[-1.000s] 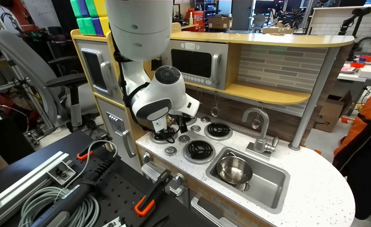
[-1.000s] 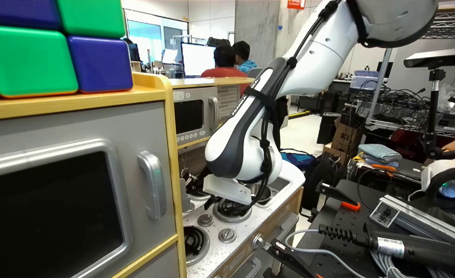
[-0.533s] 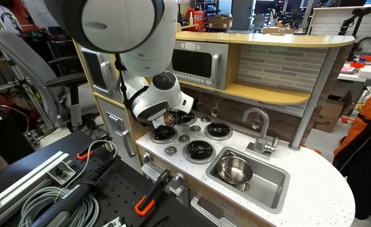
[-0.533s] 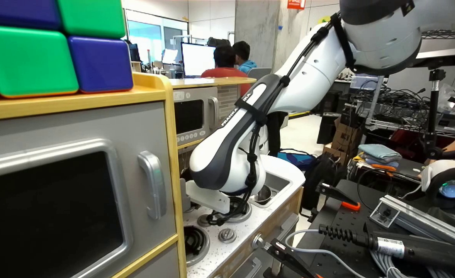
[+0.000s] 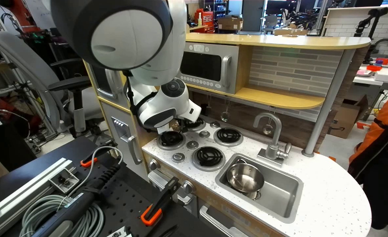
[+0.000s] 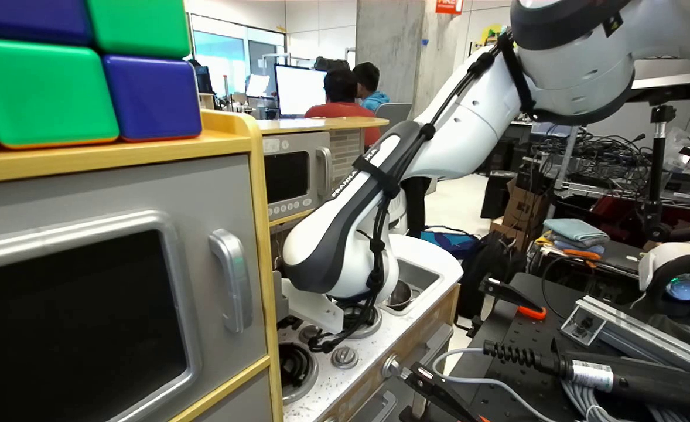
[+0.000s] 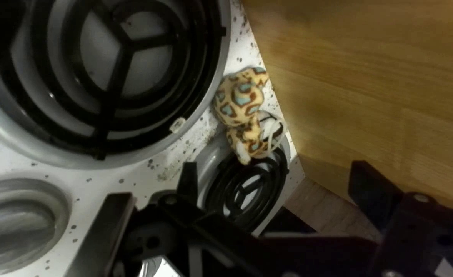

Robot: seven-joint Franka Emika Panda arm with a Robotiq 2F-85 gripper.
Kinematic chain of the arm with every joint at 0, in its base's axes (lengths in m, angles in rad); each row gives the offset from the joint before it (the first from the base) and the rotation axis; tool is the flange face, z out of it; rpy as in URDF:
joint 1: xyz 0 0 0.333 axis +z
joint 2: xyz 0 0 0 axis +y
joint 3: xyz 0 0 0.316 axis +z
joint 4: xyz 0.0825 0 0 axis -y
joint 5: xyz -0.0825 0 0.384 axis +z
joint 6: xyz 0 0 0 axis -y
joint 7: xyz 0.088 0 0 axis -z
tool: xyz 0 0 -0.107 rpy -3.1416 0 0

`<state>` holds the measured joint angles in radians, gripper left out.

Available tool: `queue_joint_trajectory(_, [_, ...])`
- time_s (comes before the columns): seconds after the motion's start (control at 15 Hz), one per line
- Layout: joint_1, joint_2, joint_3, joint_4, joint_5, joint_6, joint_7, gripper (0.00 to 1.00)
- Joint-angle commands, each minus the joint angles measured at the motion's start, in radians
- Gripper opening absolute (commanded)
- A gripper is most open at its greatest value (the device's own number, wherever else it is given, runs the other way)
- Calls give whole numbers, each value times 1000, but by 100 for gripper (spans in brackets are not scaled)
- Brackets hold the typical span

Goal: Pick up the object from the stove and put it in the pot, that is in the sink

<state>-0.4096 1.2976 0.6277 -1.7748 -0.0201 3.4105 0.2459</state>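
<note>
A small plush-like toy (image 7: 242, 104), yellow with brown and blue spots, lies on the stove (image 7: 134, 173) between two burners, beside the wooden side wall. In an exterior view the toy (image 5: 175, 126) is mostly covered by the wrist. My gripper (image 7: 274, 169) is open and empty, fingers wide apart; in the wrist view the toy appears above the gap, apart from the fingers. In an exterior view the gripper is largely hidden behind the arm. The shiny steel pot (image 5: 245, 177) stands in the left part of the sink (image 5: 281, 199); it also shows in an exterior view (image 6: 400, 296).
The wooden side wall (image 7: 365, 96) stands close to the toy. The microwave (image 5: 210, 65) and shelf hang over the back. The tap (image 5: 273, 138) rises behind the sink. Stove knobs (image 5: 178, 157) sit among the burners. A black table (image 5: 121, 194) with cables and clamps stands in front.
The arm has moved sideways and its wrist has shifted toward the tall cabinet, with the elbow now large in an exterior view. The pot has not moved.
</note>
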Motion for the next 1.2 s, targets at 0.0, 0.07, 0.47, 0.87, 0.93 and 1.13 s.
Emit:
queue_joint_trajectory(0.0, [-12, 17, 21, 17, 36, -54, 15, 74])
queue_joint_trajectory(0.07, [-8, 19, 19, 23, 46, -61, 19, 71])
queue_joint_trajectory(0.47, [16, 21, 14, 66, 145, -135, 40, 29])
queue_joint_trajectory(0.87, [13, -4, 15, 85, 235, -205, 55, 0])
queue_joint_trajectory(0.93, [7, -12, 16, 92, 256, -229, 66, 0])
queue_joint_trajectory(1.13, [-23, -40, 25, 102, 326, -289, 91, 0])
